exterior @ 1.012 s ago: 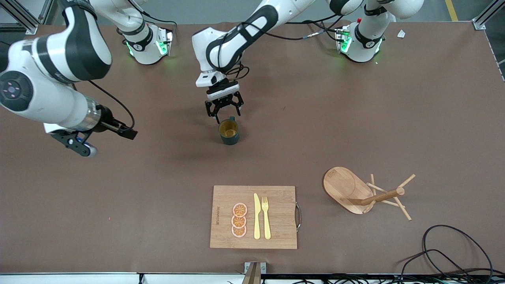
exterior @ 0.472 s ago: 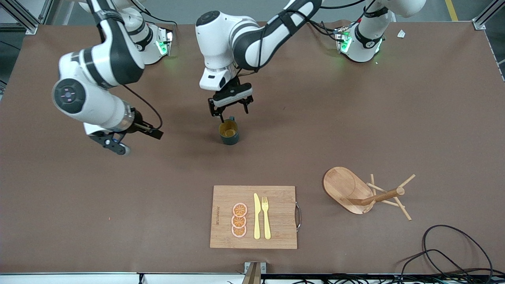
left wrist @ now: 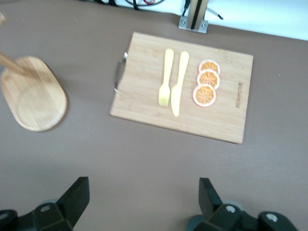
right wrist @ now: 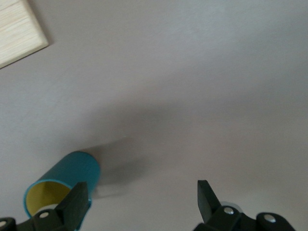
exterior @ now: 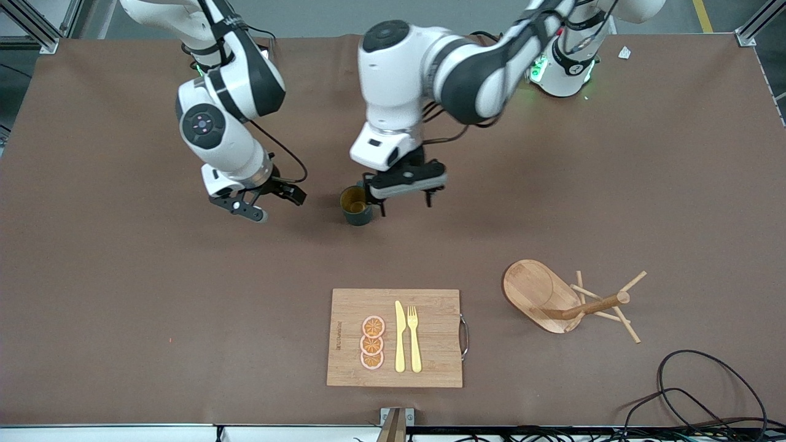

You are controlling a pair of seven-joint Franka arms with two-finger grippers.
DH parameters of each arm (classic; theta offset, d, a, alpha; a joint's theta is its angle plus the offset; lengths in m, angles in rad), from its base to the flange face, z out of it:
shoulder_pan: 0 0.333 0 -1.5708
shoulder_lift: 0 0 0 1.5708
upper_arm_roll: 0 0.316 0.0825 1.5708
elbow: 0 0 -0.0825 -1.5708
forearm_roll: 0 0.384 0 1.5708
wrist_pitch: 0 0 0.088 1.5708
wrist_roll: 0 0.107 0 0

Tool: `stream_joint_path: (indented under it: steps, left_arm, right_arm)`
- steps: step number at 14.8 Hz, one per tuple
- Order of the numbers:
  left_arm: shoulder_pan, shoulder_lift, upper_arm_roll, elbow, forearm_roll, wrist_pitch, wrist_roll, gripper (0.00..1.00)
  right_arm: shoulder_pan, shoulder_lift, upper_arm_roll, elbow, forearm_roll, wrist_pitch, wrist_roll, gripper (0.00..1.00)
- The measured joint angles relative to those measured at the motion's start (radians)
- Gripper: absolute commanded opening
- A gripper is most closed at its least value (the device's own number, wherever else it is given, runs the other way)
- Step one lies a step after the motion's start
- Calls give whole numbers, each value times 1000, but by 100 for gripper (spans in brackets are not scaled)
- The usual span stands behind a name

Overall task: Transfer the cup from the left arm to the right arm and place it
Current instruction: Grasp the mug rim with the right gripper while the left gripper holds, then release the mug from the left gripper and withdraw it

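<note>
The dark teal mug is seen standing upright on the brown table, mouth up, its yellowish-brown inside exposed; it is set farther from the front camera than the cutting board. In the right wrist view the mug appears close by one finger of that arm's own gripper. The left gripper is held toward the left arm's end of the table, with its fingers spread wide and nothing held between them; whether a finger touches the mug cannot be told. The right gripper is held well above the table near the mug, toward the right arm's end, its fingers likewise spread and empty. On the cutting board three orange slices, a yellow knife and a yellow fork are laid side by side. A wooden peg rack is seen toward the left arm's end, beside the board.
</note>
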Motion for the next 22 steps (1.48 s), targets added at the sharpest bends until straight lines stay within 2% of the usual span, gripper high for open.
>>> stream_joint_path:
  steps: [5,6,8,10,16,20,22]
  left_arm:
    - [188,-113,-1,-3,-134,-104,382,100]
    - [228,-127,-1,-3,-146,-126,454,100]
    - [296,-147,-1,-4,-173,-164,572,100]
    - [358,-164,-1,-5,-191,-195,689,100]
    - [473,-208,-1,-5,-203,-294,938,100]
    - [550,-238,7,-5,-250,-354,1083,100]
    - [551,-243,54,-5,-308,-380,1133,100]
  right_arm:
    - [115,24,0,-50,0,129,95,100]
    - [128,38,0,-50,0,148,109,97]
    - [140,65,0,-49,0,172,117,81]
    - [142,88,0,-41,0,183,118,71]
    - [166,181,0,48,0,188,145,70]
    - [186,223,0,77,0,195,157,43]
    - [188,235,-1,78,0,204,157,29]
